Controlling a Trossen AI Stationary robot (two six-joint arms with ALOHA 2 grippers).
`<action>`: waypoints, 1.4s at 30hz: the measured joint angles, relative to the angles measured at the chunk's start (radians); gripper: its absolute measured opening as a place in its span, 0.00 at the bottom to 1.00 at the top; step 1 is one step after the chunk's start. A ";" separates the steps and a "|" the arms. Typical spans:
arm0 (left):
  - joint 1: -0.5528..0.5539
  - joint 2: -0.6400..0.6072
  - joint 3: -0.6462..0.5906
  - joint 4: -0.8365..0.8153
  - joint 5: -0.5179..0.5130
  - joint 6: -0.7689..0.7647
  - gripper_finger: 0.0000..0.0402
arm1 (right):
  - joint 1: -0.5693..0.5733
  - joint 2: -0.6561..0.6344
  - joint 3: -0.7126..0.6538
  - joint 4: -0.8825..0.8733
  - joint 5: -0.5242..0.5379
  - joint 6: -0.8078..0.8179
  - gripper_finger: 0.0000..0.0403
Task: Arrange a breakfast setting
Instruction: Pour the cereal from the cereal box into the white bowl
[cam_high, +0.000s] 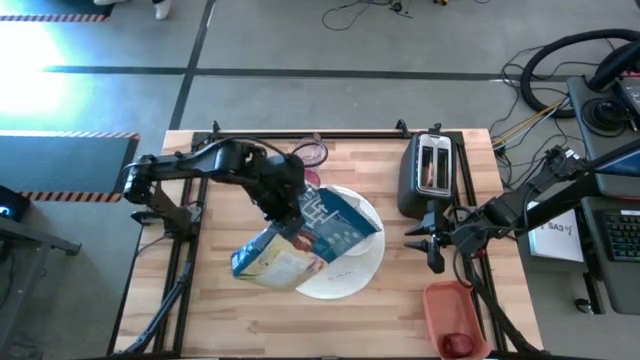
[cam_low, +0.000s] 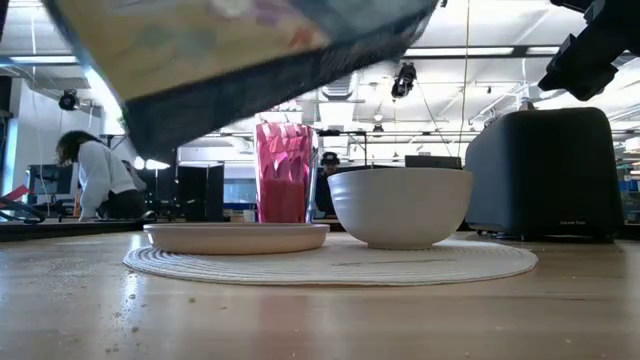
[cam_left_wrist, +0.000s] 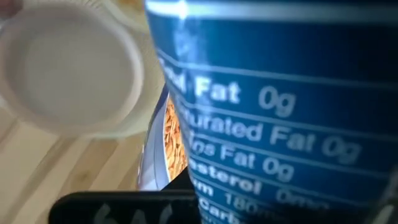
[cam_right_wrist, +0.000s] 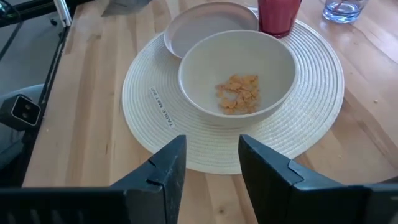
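Blue cereal box (cam_high: 300, 243) is tipped over the white bowl (cam_right_wrist: 237, 78), left pincer (cam_high: 283, 214) clamped shut on it. There's already a small heap of orange flakes (cam_right_wrist: 238, 93) in the bowl, which sits mid-bench on the round woven placemat (cam_right_wrist: 155, 112). Wider pale plate (cam_right_wrist: 208, 23) touches it, pink tumbler (cam_low: 285, 172) just behind. Right pincer (cam_high: 424, 240) hovers at 3 o'clock beside the black toaster (cam_high: 427, 173), fingers (cam_right_wrist: 163, 172) parted, gripping nothing.

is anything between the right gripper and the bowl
Nothing visible. In the right wrist view the open right gripper looks straight at the bowl across bare placemat. The cereal box, held tilted above the bowl by the left gripper, hangs overhead rather than between them.
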 joint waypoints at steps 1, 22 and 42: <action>0.003 0.009 0.006 -0.022 0.001 -0.005 0.00 | 0.000 0.000 0.000 0.000 0.000 0.000 0.34; 0.097 0.218 0.207 -0.238 0.229 -0.004 0.00 | 0.000 0.001 0.000 0.000 0.000 0.000 0.35; -0.060 0.221 0.314 -0.241 -0.095 0.188 0.00 | 0.000 0.001 0.000 0.000 0.000 0.000 0.33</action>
